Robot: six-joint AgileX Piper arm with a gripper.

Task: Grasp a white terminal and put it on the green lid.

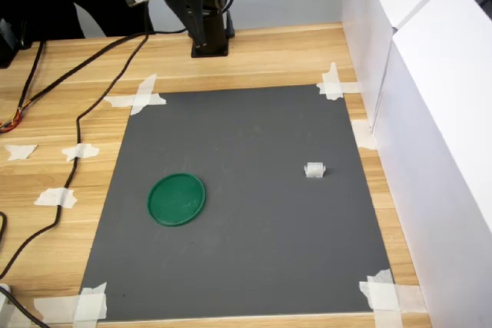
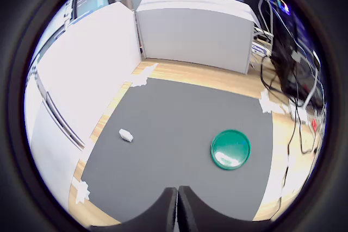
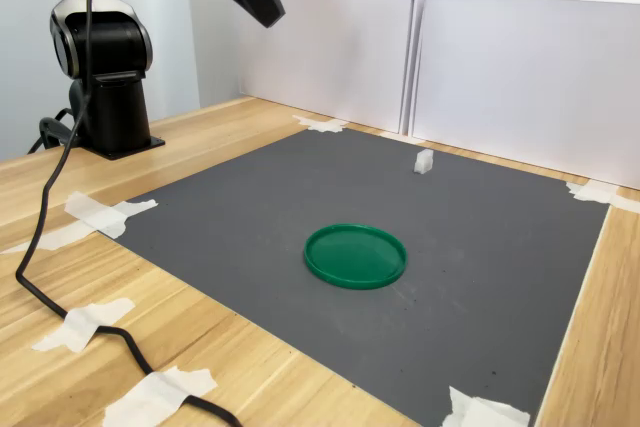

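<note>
**Gripper raised and closed; terminal and lid lie apart on the mat**

A dark grey rectangular mat (image 1: 246, 205) is seen taped at its corners to a light wooden table (image 1: 284, 55), with strips of white tape (image 1: 137, 97) holding it down. On the mat a flat, round, dark-green plastic lid (image 1: 177, 199) with a slightly raised rim is laid flat, towards the first exterior view's left. A tiny whitish, translucent, boxy plastic terminal (image 1: 314, 170) is found well apart from it, towards the first exterior view's right and a little farther from that camera. In the second exterior view the green lid (image 3: 356, 255) is placed near the middle of the mat, and the white terminal (image 3: 424, 161) is seen beyond it, close to the mat's far edge and the white panels (image 3: 520, 77) that wall the table.

The black gripper (image 2: 177, 207) is held high above the table, clear of both objects. In the wrist view its two fingers are shown pressed together with only a thin seam between them, and nothing is gripped. The arm's black base (image 3: 108, 97) is mounted on the wood beyond the mat's edge, and a black cable (image 3: 40, 247) is trailed across the table beside it.
</note>
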